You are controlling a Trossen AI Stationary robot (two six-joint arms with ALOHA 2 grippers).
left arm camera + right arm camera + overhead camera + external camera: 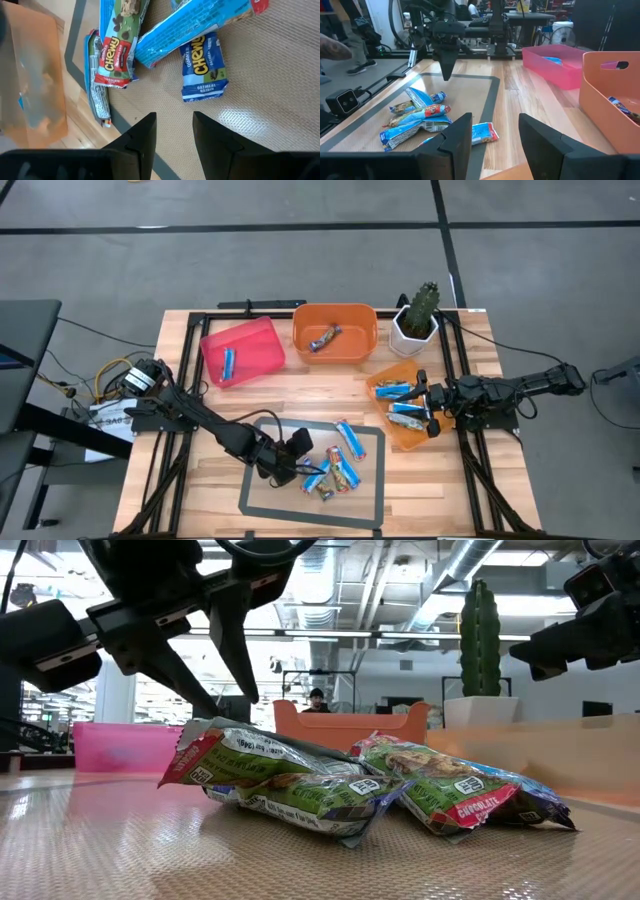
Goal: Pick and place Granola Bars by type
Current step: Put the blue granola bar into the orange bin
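Shiny blue-wrapped Granola Bars [337, 467], some green-and-red, heaped on mat [262, 500]

In the left wrist view, the upper Granola Bars [200, 20] run off the picture's edge, and an orange shape [32, 85] beside them is too blurred to identify. Seen from overhead, the wrapper print on the bar in the orange bin [325, 337] is too small to read.

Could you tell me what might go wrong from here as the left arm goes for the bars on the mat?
The bars in the pile overlap, so the open left gripper beside them may pinch two wrappers at once or push them around. In the left wrist view a bar lies with one end over the mat's grey border, which might make it awkward to grip. The right gripper waits over the orange tray.
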